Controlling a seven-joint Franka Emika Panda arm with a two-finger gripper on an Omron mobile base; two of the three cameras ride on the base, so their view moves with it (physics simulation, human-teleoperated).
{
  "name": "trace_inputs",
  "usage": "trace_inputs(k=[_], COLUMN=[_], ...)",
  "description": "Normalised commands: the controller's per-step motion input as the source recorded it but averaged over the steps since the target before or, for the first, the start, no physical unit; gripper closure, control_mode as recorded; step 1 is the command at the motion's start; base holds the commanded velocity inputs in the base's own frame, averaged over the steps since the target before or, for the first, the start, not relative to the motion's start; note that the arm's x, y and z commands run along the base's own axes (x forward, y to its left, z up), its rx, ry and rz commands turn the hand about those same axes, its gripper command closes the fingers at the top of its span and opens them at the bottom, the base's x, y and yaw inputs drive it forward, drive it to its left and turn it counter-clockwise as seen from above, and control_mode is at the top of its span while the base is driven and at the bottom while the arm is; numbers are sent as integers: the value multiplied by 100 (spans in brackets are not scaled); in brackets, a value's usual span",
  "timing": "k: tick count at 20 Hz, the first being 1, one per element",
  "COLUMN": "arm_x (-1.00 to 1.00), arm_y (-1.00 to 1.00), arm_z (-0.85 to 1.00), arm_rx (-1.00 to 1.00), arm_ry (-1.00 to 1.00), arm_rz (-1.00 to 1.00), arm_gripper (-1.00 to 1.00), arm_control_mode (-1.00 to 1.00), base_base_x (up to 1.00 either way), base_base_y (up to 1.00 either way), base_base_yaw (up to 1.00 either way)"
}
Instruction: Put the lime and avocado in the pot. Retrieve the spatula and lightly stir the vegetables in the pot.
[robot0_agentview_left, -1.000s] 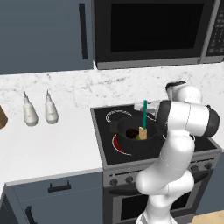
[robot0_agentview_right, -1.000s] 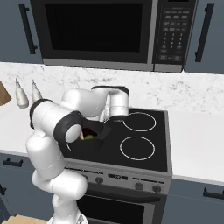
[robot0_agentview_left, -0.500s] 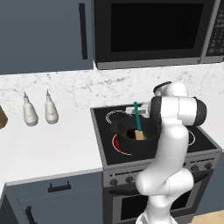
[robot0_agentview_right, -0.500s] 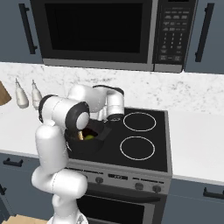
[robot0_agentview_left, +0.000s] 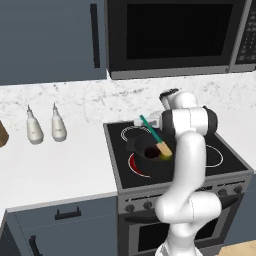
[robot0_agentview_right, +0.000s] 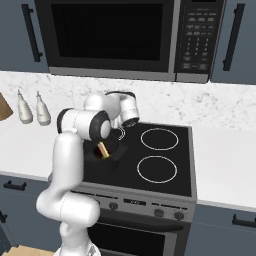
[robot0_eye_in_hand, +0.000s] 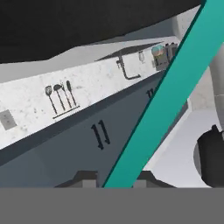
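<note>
We see a black built-in microwave with a keypad at its right, set between dark blue-grey upper cabinets above a white marbled backsplash. Below it stands a black glass cooktop with white burner rings, its front carrying a row of round knobs over the oven door, flanked by a plain white counter with blue-grey drawers beneath. On the counter to the left of the cooktop we find two pale, narrow-necked bottles standing upright just beside each other near the backsplash.
</note>
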Motion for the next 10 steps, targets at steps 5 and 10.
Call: trace_inputs(k=[5,10], arm_x=[38,17], arm_y=[4,15], arm_z=[1,5], arm_rx=[3,18], arm_ry=[0,2], arm_rz=[28,31], arm_gripper=[100,100], arm_control_mode=[-100,-100], base_base_x=[0,0], base_base_y=[0,0], base_base_yaw=[0,0])
